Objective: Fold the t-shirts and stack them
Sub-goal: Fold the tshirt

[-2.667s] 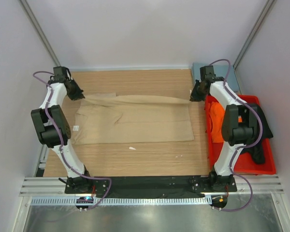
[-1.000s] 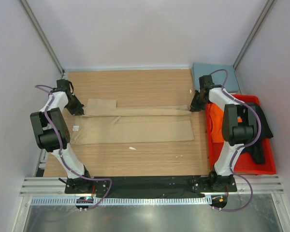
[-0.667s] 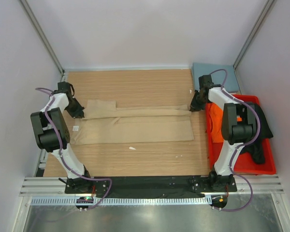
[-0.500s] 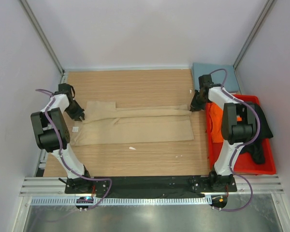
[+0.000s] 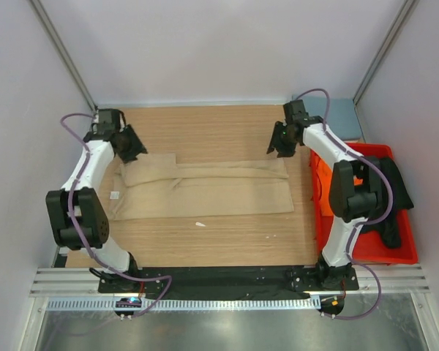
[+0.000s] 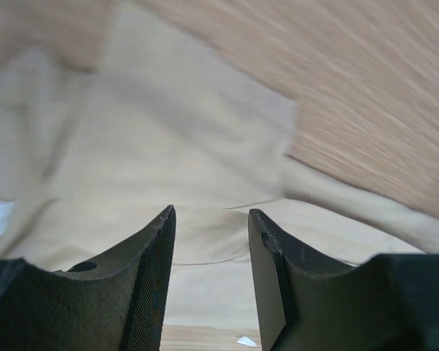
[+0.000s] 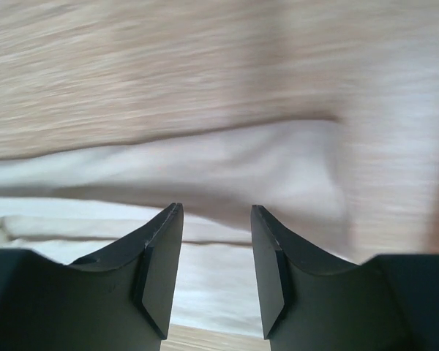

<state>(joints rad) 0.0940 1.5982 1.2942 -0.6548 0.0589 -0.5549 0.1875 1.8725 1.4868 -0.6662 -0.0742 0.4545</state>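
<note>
Top external view: left gripper (image 5: 134,148) and right gripper (image 5: 276,145) hang open (nothing inside); best to grab the tan t-shirt (image 5: 205,191) at both ends together.

Left pincer (image 5: 134,151) and right pincer (image 5: 276,147), jaws now apart, clear of the tan t-shirt (image 5: 205,191), farther back.

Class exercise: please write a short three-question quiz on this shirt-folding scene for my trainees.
1. True or false: the left tool grips the tan t-shirt.
2. What lies in the red bin? A. the orange t-shirt and the black t-shirt; B. only a white towel; C. nothing.
3. Fill in: the right tool has its jaws ____.
Key: 1 false; 2 A; 3 open.
</note>
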